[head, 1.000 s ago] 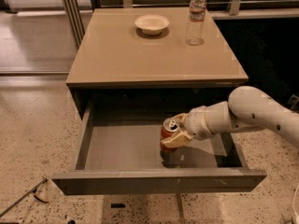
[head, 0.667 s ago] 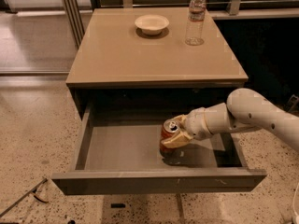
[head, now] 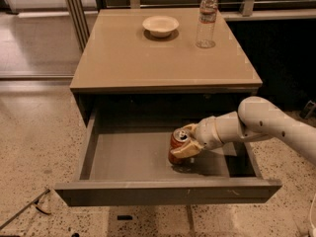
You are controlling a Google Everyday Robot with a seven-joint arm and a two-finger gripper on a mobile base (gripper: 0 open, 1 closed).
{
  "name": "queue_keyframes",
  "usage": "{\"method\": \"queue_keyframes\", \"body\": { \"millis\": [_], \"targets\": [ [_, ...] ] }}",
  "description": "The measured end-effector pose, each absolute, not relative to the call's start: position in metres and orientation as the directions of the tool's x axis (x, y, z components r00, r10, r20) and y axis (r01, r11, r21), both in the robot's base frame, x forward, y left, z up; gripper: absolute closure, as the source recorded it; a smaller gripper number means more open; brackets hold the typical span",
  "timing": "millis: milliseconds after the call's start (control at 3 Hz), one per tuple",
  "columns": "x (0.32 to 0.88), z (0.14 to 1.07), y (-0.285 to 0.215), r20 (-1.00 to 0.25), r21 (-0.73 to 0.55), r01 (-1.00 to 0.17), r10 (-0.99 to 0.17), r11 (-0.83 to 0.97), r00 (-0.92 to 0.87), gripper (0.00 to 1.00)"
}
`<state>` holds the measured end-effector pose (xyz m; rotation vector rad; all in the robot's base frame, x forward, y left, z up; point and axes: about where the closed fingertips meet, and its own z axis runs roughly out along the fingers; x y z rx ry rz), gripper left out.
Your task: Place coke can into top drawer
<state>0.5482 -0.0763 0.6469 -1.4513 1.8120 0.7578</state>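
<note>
The coke can (head: 177, 145), red-orange with a silver top, stands slightly tilted on the grey floor of the open top drawer (head: 128, 157), right of its middle. My gripper (head: 187, 143) comes in from the right on a white arm and is shut on the can, with one cream finger (head: 186, 151) across its lower front and the other by its top. The drawer is pulled fully out from under the tan-topped cabinet (head: 163, 63).
A white bowl (head: 160, 25) and a clear plastic water bottle (head: 206, 19) stand at the back of the cabinet top. Speckled floor lies left and in front. A dark cable lies on the floor at the lower left (head: 24, 209).
The gripper and can have shifted very slightly; the can stays held low inside the drawer.
</note>
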Motion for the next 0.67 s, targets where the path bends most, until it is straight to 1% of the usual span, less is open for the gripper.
{"method": "queue_keyframes", "body": {
  "millis": [333, 667],
  "targets": [
    [0.5482, 0.6469, -0.0763, -0.803, 0.024, -0.978, -0.579, 0.207, -0.142, 0.81],
    [0.5482, 0.6469, -0.0763, -0.803, 0.024, -0.978, -0.579, 0.206, -0.142, 0.58]
  ]
}}
